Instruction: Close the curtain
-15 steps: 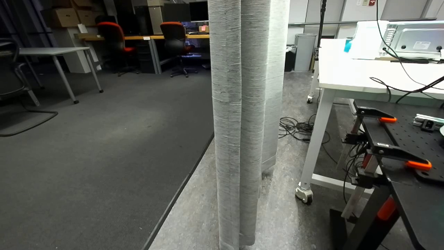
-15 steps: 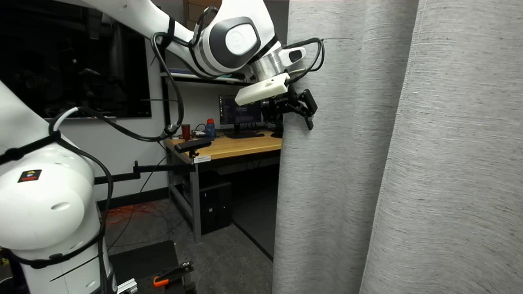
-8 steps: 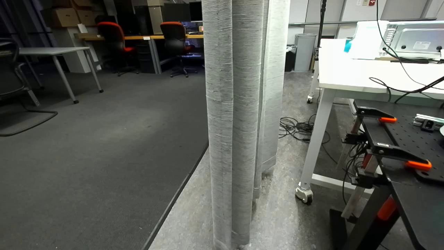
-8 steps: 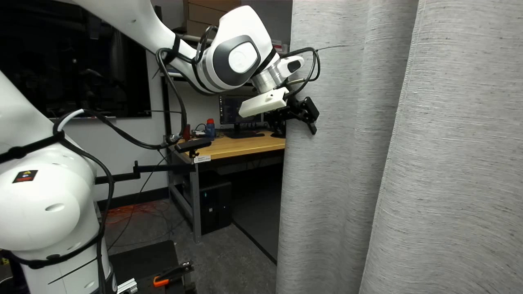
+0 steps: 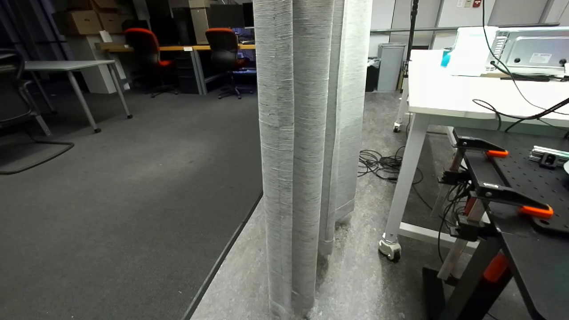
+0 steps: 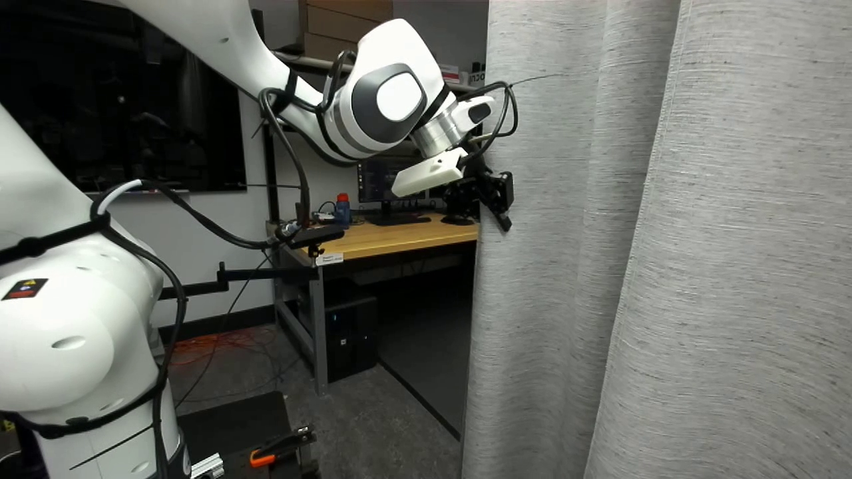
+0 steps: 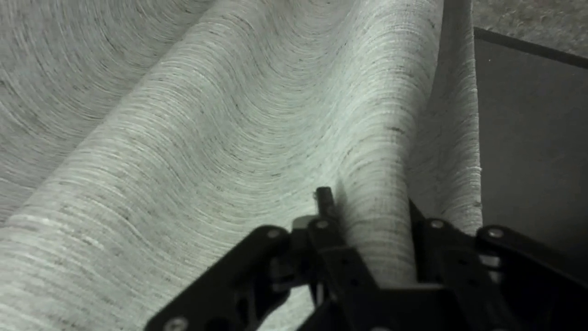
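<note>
The grey curtain hangs in vertical folds in both exterior views, and its cloth fills most of the wrist view. Beside its free edge, the black gripper reaches against the curtain from the arm's side. Between the fingers of the gripper stands one rounded fold. The jaws are partly closed around that fold, which is not squeezed flat. A thin dark strip of shadow lies between the left finger and the cloth. The right fingertip is hidden behind the fold.
A wooden desk with a monitor stands behind the curtain's edge. A small camera on a black bracket juts out beneath the arm. Clamps with orange handles, a white table and coiled cables lie beyond the curtain.
The gripper has come down, and its fingers have moved closer together around the fold. The curtain's edge has shifted, showing more of the wooden desk.
</note>
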You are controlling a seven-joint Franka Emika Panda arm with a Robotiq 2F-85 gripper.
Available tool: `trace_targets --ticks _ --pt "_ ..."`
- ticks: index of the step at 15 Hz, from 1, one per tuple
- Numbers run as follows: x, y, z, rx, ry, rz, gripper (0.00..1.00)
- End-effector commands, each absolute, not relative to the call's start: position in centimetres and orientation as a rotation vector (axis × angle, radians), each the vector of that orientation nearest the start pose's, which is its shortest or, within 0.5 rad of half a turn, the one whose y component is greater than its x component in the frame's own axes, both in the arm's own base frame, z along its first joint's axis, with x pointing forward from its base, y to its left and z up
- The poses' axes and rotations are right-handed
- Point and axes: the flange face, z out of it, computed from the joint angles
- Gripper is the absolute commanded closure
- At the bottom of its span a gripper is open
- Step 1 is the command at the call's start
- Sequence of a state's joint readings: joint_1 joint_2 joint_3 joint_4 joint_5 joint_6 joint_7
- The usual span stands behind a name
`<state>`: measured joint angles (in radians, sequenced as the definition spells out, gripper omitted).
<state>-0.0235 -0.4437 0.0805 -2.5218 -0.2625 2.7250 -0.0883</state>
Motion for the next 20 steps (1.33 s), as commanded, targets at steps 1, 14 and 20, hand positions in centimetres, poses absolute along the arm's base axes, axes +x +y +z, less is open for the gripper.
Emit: trace_targets --ticks 1,14,20 --pt "45.2 3.9 50.6 -3.164 -0.502 -1.082 0.96" --pt "49.0 14.0 49.2 -3.173 -0.774 -0.919 1.0" --pt "51.0 19.8 47.9 -3.193 -0.961 -0.817 1.0"
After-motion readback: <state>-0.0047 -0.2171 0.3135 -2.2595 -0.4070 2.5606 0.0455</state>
